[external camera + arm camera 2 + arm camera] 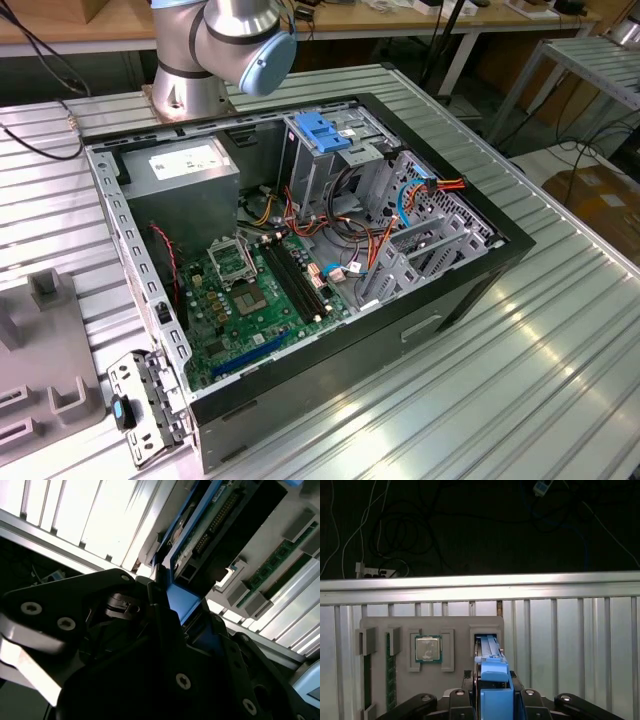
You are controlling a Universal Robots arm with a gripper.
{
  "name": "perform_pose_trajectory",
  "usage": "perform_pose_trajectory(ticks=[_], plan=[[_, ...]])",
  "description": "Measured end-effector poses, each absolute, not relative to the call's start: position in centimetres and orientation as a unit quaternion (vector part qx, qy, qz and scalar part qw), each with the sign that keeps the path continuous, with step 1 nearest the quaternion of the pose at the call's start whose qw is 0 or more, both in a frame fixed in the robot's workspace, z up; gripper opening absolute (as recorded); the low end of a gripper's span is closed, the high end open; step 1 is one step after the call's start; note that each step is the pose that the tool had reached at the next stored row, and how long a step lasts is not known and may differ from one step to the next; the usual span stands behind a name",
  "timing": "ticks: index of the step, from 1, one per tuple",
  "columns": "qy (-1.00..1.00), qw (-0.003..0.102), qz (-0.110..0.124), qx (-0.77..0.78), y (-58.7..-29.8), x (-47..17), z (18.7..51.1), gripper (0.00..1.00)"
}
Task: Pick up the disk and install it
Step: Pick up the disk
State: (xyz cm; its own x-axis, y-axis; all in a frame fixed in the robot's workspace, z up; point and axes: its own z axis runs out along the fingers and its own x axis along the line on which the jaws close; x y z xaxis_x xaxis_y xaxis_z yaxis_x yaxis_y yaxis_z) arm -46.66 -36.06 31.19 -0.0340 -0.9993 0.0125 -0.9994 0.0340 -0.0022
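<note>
1. The gripper (495, 701) is closed narrowly on the disk (493, 672). In the first wrist view its two black fingers (471, 700) press the blue plastic frame from either side.
2. The disk stands on its edge in a slot of the grey tray (457, 625), at the tray's end farthest from the memory sticks (390, 670). I cannot tell whether it has lifted clear of the slot floor.
3. In the second wrist view the disk (215, 520) shows its green circuit board and the blue frame, which runs down into the gripper (182, 605).
4. A square processor chip (428, 648) lies flat in its own pocket of the tray, just beside the disk's slot and apart from the disk.
5. The memory sticks sit on edge in narrow slots on the far side of the chip from the disk. One (280, 560) also shows in the second wrist view.
6. The tray rests on a ribbed metal table (570, 640).
7. In the exterior view the tray (50, 340) lies on the exterior view's left. An open computer case (340, 370) sits on the table beside it, towards the exterior view's right, and the arm (235, 40) rises behind the case.
</note>
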Motion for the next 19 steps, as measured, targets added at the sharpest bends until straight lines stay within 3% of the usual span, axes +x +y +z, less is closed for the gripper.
perform_pose_trajectory(ticks=[19], plan=[[-0.719,0.004,0.005,0.695,-36.1,-46.7,34.9,0.37]])
